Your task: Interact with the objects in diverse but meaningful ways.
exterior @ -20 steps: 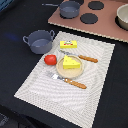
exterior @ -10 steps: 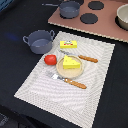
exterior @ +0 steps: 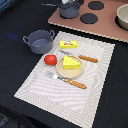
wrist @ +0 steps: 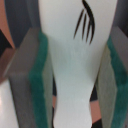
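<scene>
In the wrist view a white fish-shaped piece [wrist: 70, 60] with black fin lines stands between my gripper's [wrist: 75, 95] green pads [wrist: 37, 85], which are closed against both its sides. The gripper shows at the top edge of the exterior view. There, a yellow holed cheese wedge [exterior: 71, 62] lies on a tan round plate [exterior: 63, 73]. A red tomato [exterior: 50, 59] sits next to the plate on the exterior view's left. A flat yellow labelled box [exterior: 69, 44] lies behind the plate. A grey two-handled pot [exterior: 39, 41] stands off the mat at the left.
A striped placemat [exterior: 75, 97] lies on the dark table. A wooden-handled knife [exterior: 87, 58] and fork [exterior: 70, 81] flank the plate. At the back are a pink toy stove [exterior: 107, 27] with black burners, a second dark pot [exterior: 70, 8] and a pale bowl [exterior: 123, 15].
</scene>
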{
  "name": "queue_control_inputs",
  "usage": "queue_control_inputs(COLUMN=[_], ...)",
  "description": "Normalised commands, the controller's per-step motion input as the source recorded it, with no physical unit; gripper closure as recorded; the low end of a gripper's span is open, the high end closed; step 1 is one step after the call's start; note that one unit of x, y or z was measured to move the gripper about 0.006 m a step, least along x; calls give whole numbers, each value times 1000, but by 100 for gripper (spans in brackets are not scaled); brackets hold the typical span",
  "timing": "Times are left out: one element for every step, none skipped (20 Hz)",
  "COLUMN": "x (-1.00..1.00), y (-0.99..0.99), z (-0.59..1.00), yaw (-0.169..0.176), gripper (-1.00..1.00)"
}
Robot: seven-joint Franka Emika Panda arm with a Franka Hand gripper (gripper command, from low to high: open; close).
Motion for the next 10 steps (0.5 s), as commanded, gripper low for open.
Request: queue_control_inputs(x=[0,0,0,0,0,0,0,14,29,57], y=[189,177,211,186,203,203,200,217,226,217], z=[-280,-234,-186,-171,-143,-131,-106,0,0,106], yaw=[0,0,0,0,0,0,0,0,0,0], gripper=[100,100,-100,-100,-100,-100,-100,-100,-100,-100])
